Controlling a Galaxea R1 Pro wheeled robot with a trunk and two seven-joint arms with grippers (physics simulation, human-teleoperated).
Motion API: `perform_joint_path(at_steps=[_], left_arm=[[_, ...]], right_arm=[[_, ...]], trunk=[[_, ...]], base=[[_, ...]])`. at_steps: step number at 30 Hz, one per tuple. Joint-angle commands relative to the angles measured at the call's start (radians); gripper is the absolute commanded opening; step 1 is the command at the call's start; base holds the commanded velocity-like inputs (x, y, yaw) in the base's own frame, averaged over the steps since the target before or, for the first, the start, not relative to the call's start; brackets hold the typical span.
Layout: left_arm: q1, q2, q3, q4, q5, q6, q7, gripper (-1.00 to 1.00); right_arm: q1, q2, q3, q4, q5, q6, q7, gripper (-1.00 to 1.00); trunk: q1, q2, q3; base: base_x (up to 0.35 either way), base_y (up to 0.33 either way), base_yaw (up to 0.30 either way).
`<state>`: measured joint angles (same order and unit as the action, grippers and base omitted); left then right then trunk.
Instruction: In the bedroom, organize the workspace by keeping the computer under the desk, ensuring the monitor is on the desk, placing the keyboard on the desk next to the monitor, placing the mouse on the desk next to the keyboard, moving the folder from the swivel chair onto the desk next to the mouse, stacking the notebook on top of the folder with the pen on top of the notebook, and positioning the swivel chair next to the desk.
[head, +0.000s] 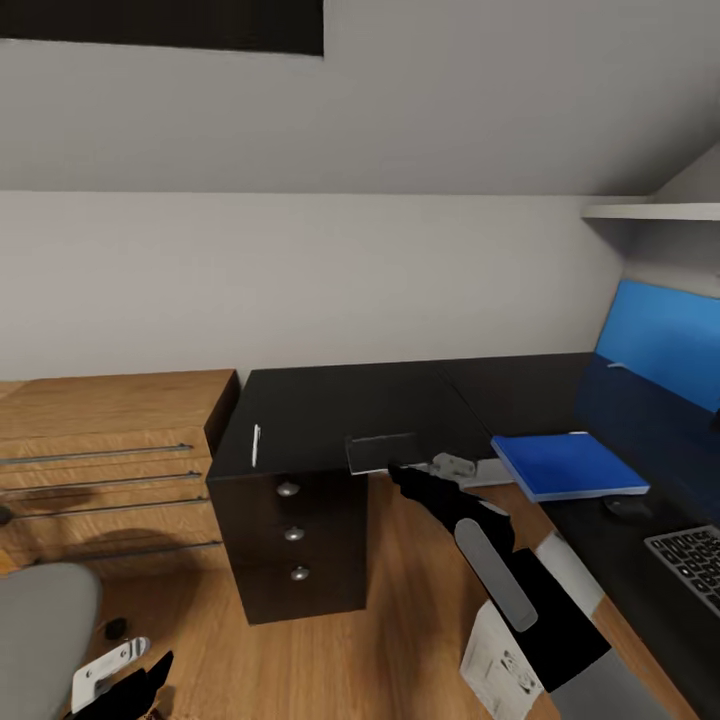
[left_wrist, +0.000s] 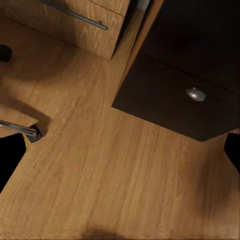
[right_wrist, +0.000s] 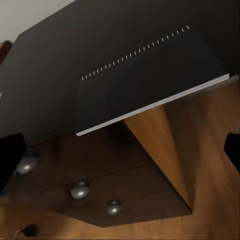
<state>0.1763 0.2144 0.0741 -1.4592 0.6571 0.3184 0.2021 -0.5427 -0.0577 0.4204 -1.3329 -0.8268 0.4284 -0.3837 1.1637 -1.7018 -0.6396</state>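
The grey notebook (head: 380, 452) lies at the front edge of the black desk (head: 330, 405), partly overhanging it. My right gripper (head: 398, 472) is open just in front of it, the notebook (right_wrist: 150, 80) ahead of the spread fingers (right_wrist: 10, 155). The white pen (head: 256, 445) lies on the desk's left part. On the right wing are the blue folder (head: 568, 465), the dark mouse (head: 628, 507), the keyboard (head: 690, 560) and the monitor (head: 660, 340). The swivel chair (head: 40, 630) seat is at lower left, beside my open left gripper (head: 130, 690).
A light-wood dresser (head: 110, 470) stands against the wall left of the desk. Three drawers with silver knobs (head: 293, 533) face me below the pen. A chair leg with a caster (left_wrist: 30, 131) rests on the wood floor (left_wrist: 115, 175). A white shelf (head: 650, 212) hangs at upper right.
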Motion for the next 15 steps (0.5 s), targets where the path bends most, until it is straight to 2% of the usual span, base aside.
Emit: perform_joint_path(at_steps=[1,9,15], left_arm=[[0.000,0.000,-0.001,-0.002,0.010,0.004,0.007,1.00],[0.000,0.000,-0.010,0.000,0.009,0.004,0.006,1.00],[0.000,0.000,-0.026,0.000,0.007,0.004,0.007,1.00]], right_arm=[[0.003,-0.001,0.002,-0.002,-0.013,0.000,-0.010,1.00],[0.044,-0.005,-0.001,-0.004,-0.077,-0.002,0.011,1.00],[0.076,-0.004,0.000,-0.005,-0.092,-0.005,0.031,1.00]], trunk=[[-0.001,-0.001,-0.001],[-0.001,-0.001,-0.001],[-0.001,-0.001,-0.001]], base=[[-0.282,0.000,0.000],[-0.283,0.000,0.000],[-0.292,0.000,0.000]])
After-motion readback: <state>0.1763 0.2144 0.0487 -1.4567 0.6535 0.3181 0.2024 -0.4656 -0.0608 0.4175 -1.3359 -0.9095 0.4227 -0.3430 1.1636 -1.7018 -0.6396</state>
